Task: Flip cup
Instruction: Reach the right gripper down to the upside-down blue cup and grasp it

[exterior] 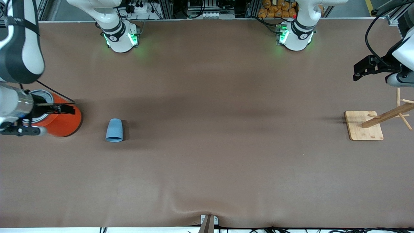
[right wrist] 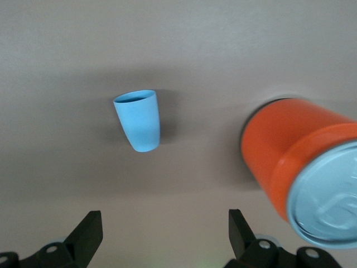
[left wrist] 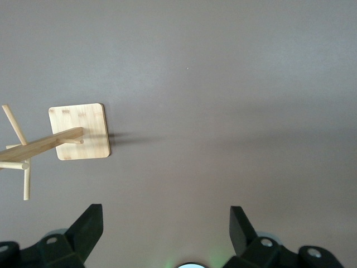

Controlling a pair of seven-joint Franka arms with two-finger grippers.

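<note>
Cup [exterior: 114, 130] lies sideways; right arm partly hides can [exterior: 63, 123]; both jaws apart.

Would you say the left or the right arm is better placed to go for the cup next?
The right. Its open pincer hovers over the orange can, right beside the cup. The left pincer, also open, waits over bare table near the wooden rack at the left arm's end.

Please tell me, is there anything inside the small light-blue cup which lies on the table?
The small light-blue tapered cup lies on its side on the brown table. Its mouth shows only a darker blue inner wall in the right wrist view; nothing is seen inside, but the deeper part near the bottom is hidden.
</note>
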